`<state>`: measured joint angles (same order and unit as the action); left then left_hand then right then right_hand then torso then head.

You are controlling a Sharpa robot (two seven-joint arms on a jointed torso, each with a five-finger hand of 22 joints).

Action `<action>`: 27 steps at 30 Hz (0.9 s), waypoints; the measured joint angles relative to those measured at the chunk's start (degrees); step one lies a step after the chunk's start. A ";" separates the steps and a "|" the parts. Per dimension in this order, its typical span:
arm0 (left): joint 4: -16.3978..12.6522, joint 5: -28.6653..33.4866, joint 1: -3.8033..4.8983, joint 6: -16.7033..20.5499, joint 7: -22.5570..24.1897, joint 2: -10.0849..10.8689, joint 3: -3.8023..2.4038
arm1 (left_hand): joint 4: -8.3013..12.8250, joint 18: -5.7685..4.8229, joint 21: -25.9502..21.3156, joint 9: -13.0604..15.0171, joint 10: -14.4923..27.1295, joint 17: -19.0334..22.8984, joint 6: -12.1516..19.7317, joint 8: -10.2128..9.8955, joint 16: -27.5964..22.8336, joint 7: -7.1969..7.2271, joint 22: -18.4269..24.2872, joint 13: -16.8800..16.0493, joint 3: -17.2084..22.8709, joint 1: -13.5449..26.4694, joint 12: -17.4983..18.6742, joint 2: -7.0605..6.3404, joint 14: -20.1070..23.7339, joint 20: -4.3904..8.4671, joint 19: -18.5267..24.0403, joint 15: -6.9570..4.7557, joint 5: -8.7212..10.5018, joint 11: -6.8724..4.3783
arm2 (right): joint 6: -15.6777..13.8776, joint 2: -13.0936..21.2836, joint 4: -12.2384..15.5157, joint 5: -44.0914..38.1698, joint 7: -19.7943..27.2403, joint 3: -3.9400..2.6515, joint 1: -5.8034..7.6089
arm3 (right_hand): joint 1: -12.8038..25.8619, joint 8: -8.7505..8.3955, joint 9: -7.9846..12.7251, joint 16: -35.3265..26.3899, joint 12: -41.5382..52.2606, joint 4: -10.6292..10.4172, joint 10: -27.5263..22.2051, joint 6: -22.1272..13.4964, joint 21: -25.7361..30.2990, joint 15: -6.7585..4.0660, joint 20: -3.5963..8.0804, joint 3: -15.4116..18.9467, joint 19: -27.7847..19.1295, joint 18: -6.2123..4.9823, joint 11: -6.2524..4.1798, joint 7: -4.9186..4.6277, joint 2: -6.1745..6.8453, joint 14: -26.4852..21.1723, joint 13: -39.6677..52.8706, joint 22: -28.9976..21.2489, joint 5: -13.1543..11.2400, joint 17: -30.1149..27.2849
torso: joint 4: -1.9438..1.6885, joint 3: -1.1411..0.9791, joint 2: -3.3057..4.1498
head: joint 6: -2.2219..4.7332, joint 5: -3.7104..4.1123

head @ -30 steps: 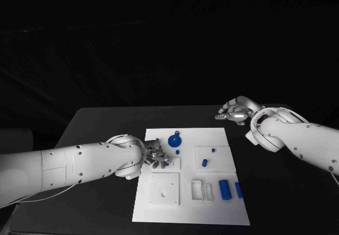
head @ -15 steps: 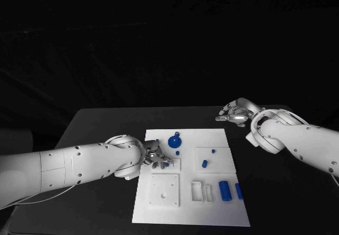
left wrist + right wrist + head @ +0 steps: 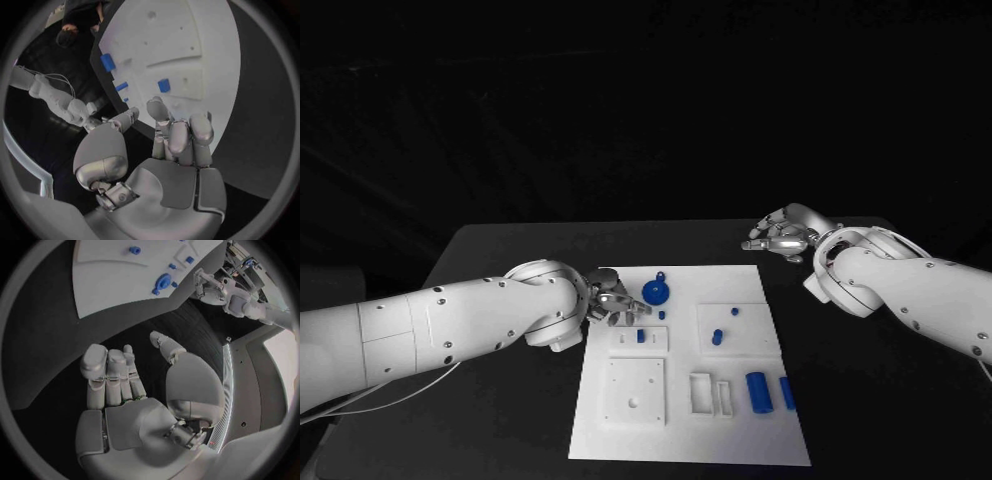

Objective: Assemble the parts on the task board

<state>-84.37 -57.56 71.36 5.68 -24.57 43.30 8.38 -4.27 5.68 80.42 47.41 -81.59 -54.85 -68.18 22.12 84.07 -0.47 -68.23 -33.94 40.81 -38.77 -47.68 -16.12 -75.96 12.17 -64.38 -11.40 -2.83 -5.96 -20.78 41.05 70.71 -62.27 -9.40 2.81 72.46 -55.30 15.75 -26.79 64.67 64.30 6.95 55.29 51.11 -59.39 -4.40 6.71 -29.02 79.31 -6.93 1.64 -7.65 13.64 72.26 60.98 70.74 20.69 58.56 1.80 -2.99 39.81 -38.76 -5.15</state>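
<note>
The silver left hand (image 3: 610,303), fingers curled and empty, is being held beside the white task board's (image 3: 689,440) upright small blue peg (image 3: 640,336), nearer than the right hand (image 3: 783,232).

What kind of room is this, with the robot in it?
Probably a robot test lab: a black table under dark backdrop, a white task board with small blue parts, and two robot hands over it.

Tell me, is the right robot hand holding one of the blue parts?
No. The right robot hand is empty, its fingers apart over the black table, away from the task board.
</note>
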 measured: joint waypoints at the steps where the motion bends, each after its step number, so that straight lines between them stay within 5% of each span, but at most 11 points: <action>1: 0.08 0.29 0.41 -0.20 0.00 0.19 -0.10 | -0.20 0.02 0.00 0.08 0.15 0.94 0.35 -0.33 -0.42 0.04 0.12 0.17 -0.20 -0.59 0.06 -0.01 0.59 -0.09 0.09 0.01 0.00 0.15 | 0.00 0.01 -0.11 0.01 0.00 0.00 0.00 | 0.00 0.00 0.00 0.00 0.00 0.00 0.00 -0.08 0.00 0.00 0.00 0.00 0.00 0.00 0.00 0.08 0.00 0.00 -0.03 0.00 0.00 0.00 | 0.01 0.00 0.00 | 0.01 0.03; 9: 7.92 4.11 4.84 -2.36 -0.15 -0.87 -0.51 | 0.37 0.06 -0.89 0.37 0.66 4.35 1.28 -0.86 -1.98 -0.40 0.82 0.62 -0.91 -2.71 0.88 1.37 1.92 -0.19 0.62 0.11 0.00 0.63 | -0.01 -0.03 -0.82 0.13 0.02 0.00 0.00 | 0.00 0.00 0.00 0.00 0.00 0.00 0.00 -0.09 0.00 0.00 0.00 0.00 0.00 0.00 0.00 0.09 0.00 0.00 -0.03 0.00 0.00 0.00 | 0.01 -0.03 0.04 | 0.30 0.05; 15: 14.02 5.90 5.89 -5.24 -0.46 -3.78 -0.41 | 0.48 0.09 -1.23 0.64 1.10 4.60 2.02 -1.17 -2.53 -0.56 1.16 0.82 -1.58 -3.11 1.40 1.77 2.04 -0.39 0.82 0.20 0.00 0.85 | -0.01 -0.18 -1.10 0.22 0.08 0.00 0.00 | 0.00 0.00 0.00 0.00 0.00 0.00 0.00 -0.09 0.00 0.00 0.00 0.00 0.00 0.00 0.00 0.09 0.00 0.00 -0.02 0.00 0.00 0.00 | 0.03 -0.03 0.15 | 0.42 -0.09; 18: 16.76 6.36 6.36 -7.39 -0.81 -5.16 -0.42 | 0.75 0.11 -1.81 0.04 2.61 4.80 6.38 -3.72 -3.15 -1.16 1.48 0.95 -2.27 -3.53 1.94 2.18 2.87 -0.75 1.59 0.61 0.00 1.53 | -0.01 -0.20 -1.07 0.26 0.10 0.00 0.00 | 0.00 0.00 0.00 0.00 0.00 0.00 0.00 -0.21 0.00 0.00 0.00 0.00 0.00 0.00 0.00 -0.02 0.00 0.00 -0.02 -0.05 0.00 0.00 | 0.04 -0.03 0.18 | 0.43 -0.16; 27: 22.98 5.92 6.45 -13.09 -2.22 -8.96 -0.41 | 0.78 0.12 -2.34 -0.72 3.69 5.04 10.63 -6.01 -3.92 -2.78 1.92 0.95 -3.03 -4.05 1.99 2.71 3.34 -1.01 2.25 1.55 0.00 2.55 | -0.01 -0.21 -0.86 0.32 0.13 -0.01 0.00 | 0.00 0.00 0.01 0.01 0.22 0.00 0.00 -0.19 0.00 0.00 -0.01 0.00 0.00 0.00 0.00 -0.23 0.00 0.00 -0.13 -0.05 -0.01 -0.01 | -0.01 0.00 0.23 | 0.38 -0.19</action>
<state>-61.39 -51.64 77.81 -7.41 -26.78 34.34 7.96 -3.50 5.80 78.07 46.68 -77.90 -49.82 -57.55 16.11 80.15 -3.25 -66.31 -32.99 37.78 -42.82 -45.68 -13.41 -72.62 11.16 -62.13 -9.85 -2.83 -3.41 -20.79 40.84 69.85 -61.96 -9.26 2.80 72.46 -55.30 15.75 -26.79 64.67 64.52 6.96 55.29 50.92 -59.39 -4.40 6.70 -29.02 79.32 -6.93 1.64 -7.87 13.64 72.26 60.85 70.69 20.68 58.55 1.80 -2.99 40.04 -38.38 -5.34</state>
